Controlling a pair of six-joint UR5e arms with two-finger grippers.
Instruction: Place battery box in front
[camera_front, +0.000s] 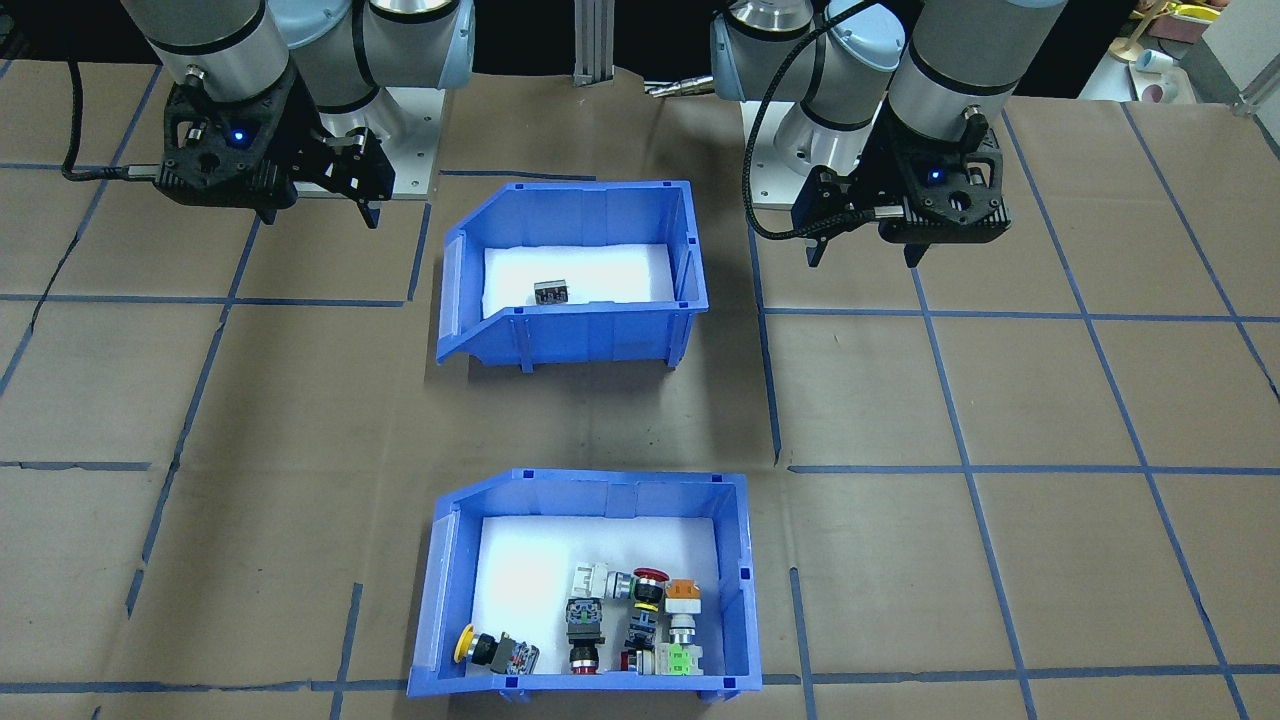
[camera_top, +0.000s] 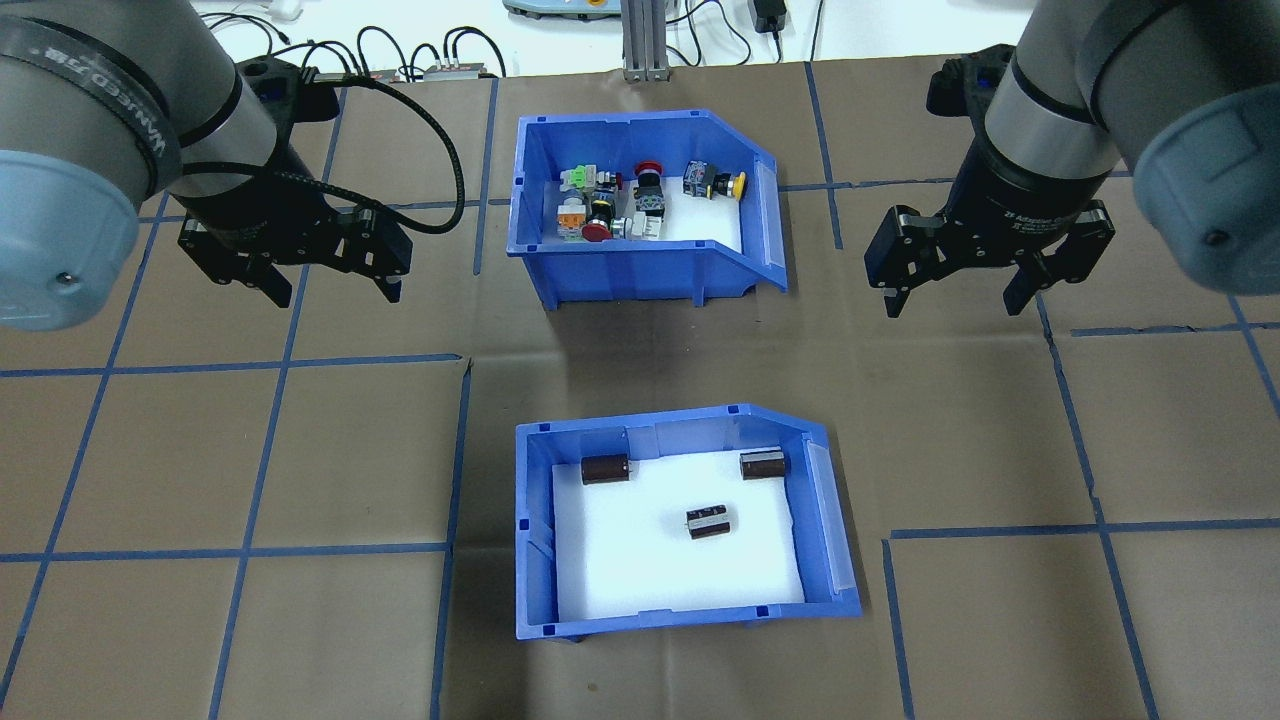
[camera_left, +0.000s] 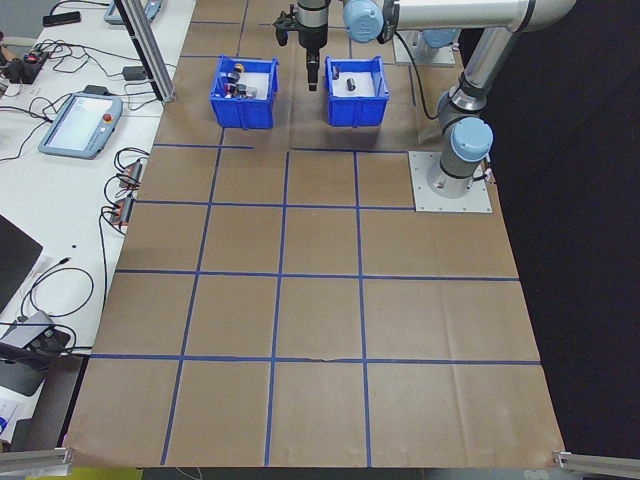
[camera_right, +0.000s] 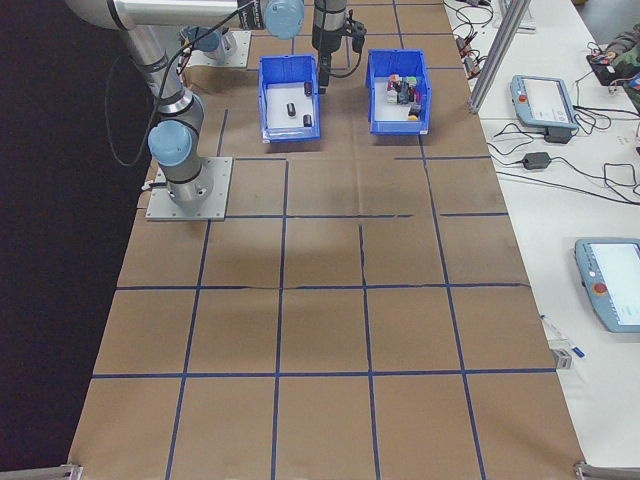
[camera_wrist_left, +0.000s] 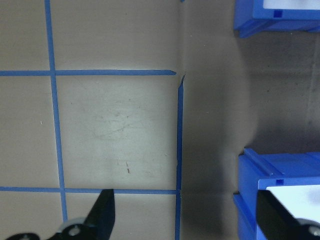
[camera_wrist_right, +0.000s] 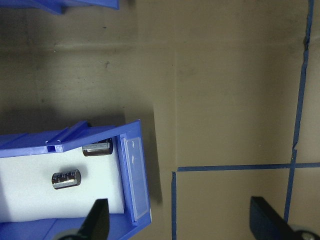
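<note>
Simply blue battery box (camera_top: 540, 530), sloped side, white foam floor, dark batteries (camera_top: 708, 521).

Bare table (camera_top: 250, 450) flanks both bins. Battery box (camera_top: 840, 560) and switch bin (camera_top: 640, 275): well apart, open brown strip between. Left gripper (camera_top: 330, 285) and right gripper (camera_top: 950, 300), jaws spread, apparently hang over bare paper outside the bins.

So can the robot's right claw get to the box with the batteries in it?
Probably yes. The right claw hangs open above bare table beside the battery box, on its sloped side, and nothing lies between them. The switch box sits farther away, out of its path.
</note>
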